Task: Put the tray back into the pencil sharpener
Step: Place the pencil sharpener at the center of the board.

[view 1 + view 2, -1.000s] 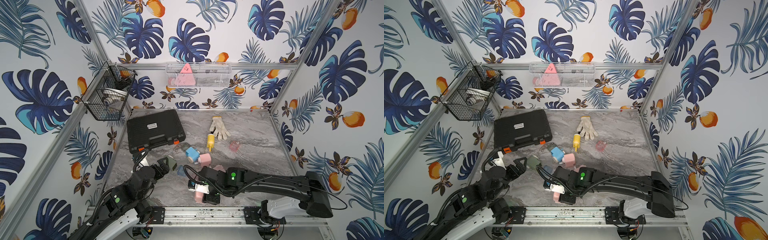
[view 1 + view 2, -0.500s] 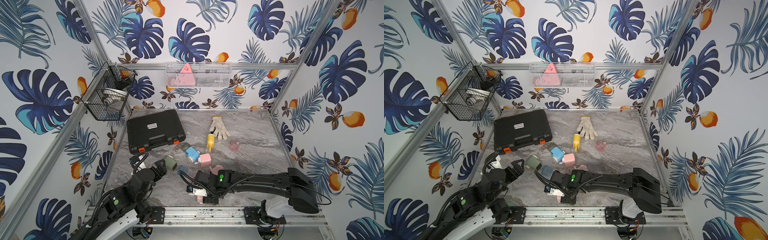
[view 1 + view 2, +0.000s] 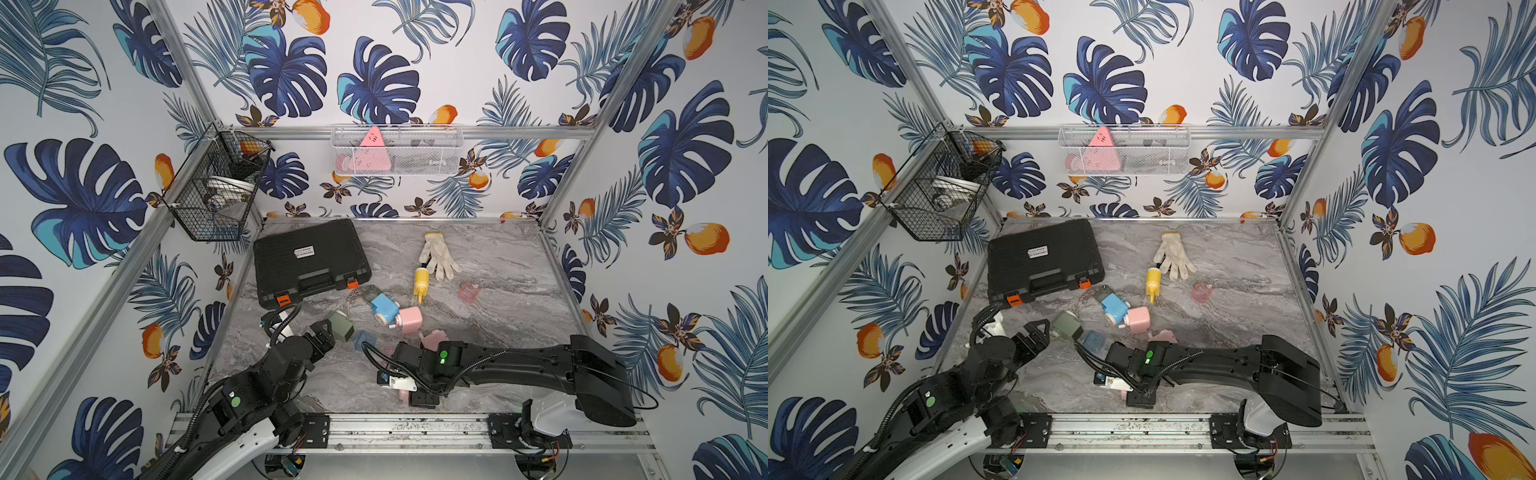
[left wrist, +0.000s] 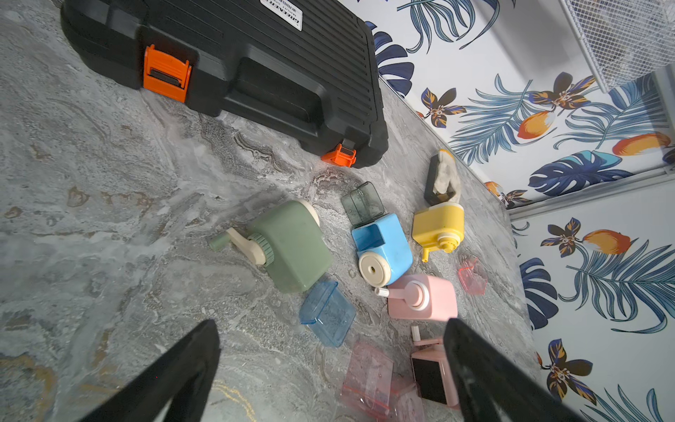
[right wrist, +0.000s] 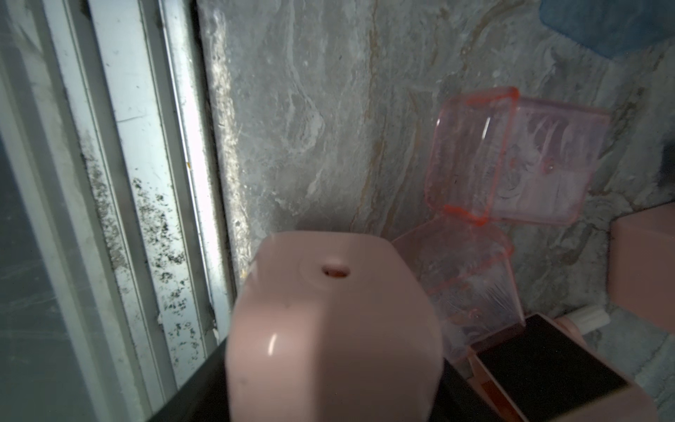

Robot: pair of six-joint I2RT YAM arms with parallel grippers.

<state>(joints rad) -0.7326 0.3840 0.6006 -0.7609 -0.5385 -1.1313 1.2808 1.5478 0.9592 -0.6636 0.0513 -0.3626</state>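
Pink pencil sharpener [image 5: 328, 329], small hole in its facing side, fills the foreground over the grey marbled counter [image 5: 292, 91]; a clear pink tray [image 5: 471, 281] sits just beside it, a second clear tray [image 5: 529, 157] beyond, and a speck-soiled metal rail [image 5: 138, 182] flanks the counter edge.

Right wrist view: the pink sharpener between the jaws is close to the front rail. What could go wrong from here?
1. The pink sharpener is near the front rail; released badly, it might tip onto it.
2. Two clear pink trays lie close beside it; a nudge could scatter them.
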